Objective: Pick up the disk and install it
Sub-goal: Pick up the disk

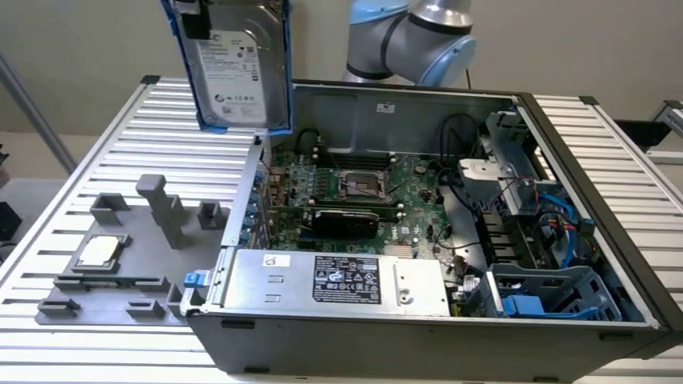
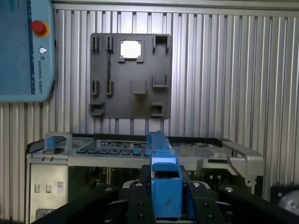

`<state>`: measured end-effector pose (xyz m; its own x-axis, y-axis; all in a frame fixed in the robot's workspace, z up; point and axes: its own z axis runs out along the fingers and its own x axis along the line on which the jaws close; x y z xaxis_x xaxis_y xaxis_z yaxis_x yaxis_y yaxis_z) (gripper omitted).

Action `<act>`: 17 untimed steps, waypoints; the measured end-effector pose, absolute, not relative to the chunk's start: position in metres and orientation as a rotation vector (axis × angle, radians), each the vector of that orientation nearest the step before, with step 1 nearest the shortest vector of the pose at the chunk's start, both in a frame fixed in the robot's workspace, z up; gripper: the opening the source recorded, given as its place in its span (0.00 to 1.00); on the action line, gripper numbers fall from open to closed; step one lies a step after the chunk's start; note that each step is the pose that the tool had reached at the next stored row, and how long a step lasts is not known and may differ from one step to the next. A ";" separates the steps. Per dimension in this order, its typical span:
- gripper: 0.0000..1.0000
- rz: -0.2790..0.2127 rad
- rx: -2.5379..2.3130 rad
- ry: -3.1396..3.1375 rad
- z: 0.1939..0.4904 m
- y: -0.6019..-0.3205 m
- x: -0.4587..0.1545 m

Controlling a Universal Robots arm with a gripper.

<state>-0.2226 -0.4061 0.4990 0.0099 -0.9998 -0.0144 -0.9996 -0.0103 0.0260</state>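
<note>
The disk, a silver-grey drive with a white label in a blue carrier, hangs upright in the air above the far left corner of the open computer case. My gripper holds it from above at the exterior view's top edge. In the wrist view the black fingers are clamped on the carrier's blue edge, with the gripper shut on it. Below it the case rim runs across.
A grey fixture plate with a square processor chip lies on the ribbed table at the exterior view's left. Inside the case are the motherboard, power supply and a blue drive bay. A teach pendant lies beside the plate.
</note>
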 end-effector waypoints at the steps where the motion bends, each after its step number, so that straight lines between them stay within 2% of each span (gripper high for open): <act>1: 0.00 -0.045 2.227 -2.204 0.500 -0.407 -0.218; 17: 0.00 -0.045 2.226 -2.204 0.505 -0.424 -0.145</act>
